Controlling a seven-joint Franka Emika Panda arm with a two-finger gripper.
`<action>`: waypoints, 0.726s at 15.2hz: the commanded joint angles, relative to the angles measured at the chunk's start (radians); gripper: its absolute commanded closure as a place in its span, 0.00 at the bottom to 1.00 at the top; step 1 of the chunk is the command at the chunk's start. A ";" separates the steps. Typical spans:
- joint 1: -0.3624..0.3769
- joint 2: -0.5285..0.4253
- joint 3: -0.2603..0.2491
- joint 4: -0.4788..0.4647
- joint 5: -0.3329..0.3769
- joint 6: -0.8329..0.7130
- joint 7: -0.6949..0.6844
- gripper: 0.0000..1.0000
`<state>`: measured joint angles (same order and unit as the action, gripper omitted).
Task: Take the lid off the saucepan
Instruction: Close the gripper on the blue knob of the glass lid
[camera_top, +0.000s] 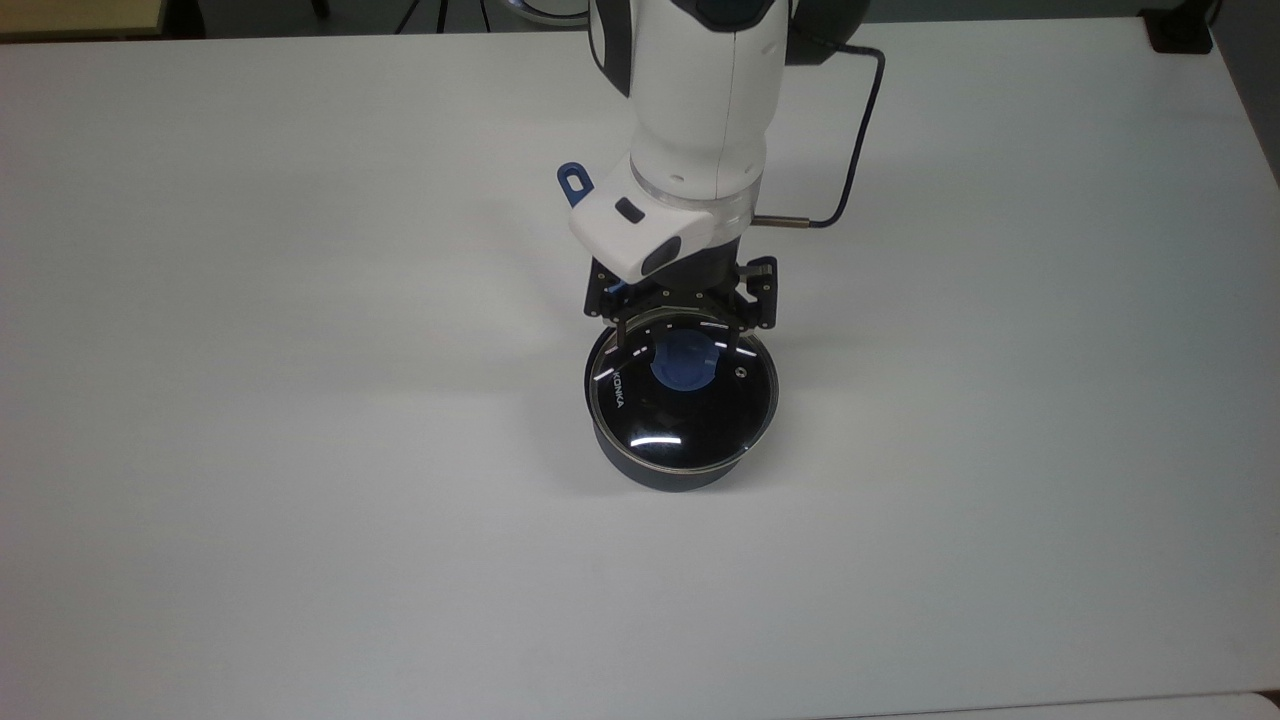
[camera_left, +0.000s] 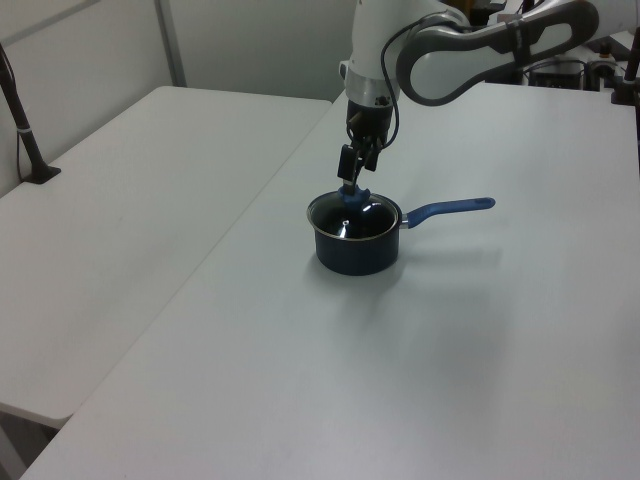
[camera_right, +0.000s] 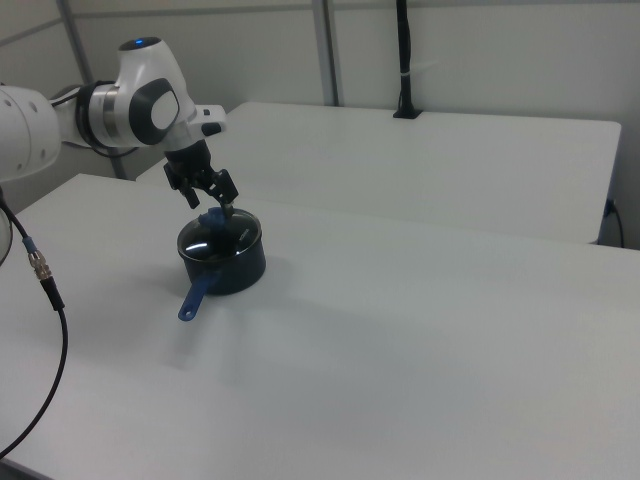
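Pre-grasp step: pincer (camera_top: 682, 345) is hanging jaws apart over the glass lid (camera_top: 684, 395), fingers straddling the blue knob (camera_top: 684, 362) directly below it, nothing gripped; the lid is sitting on the navy saucepan (camera_left: 357, 250) on the white counter (camera_top: 300, 400). Next move, I reckon: drop a little, clamp on the knob, lift straight up. "KONKA" is reading off the glass, at the top view's left of the pincer.
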<state>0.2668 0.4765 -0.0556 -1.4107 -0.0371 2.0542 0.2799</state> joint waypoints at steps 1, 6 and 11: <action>0.018 0.040 -0.003 0.022 0.006 0.023 0.019 0.03; 0.025 0.079 -0.004 0.064 0.005 0.023 0.038 0.13; 0.023 0.079 -0.010 0.065 0.003 0.023 0.029 0.42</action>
<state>0.2792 0.5441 -0.0544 -1.3642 -0.0374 2.0626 0.2980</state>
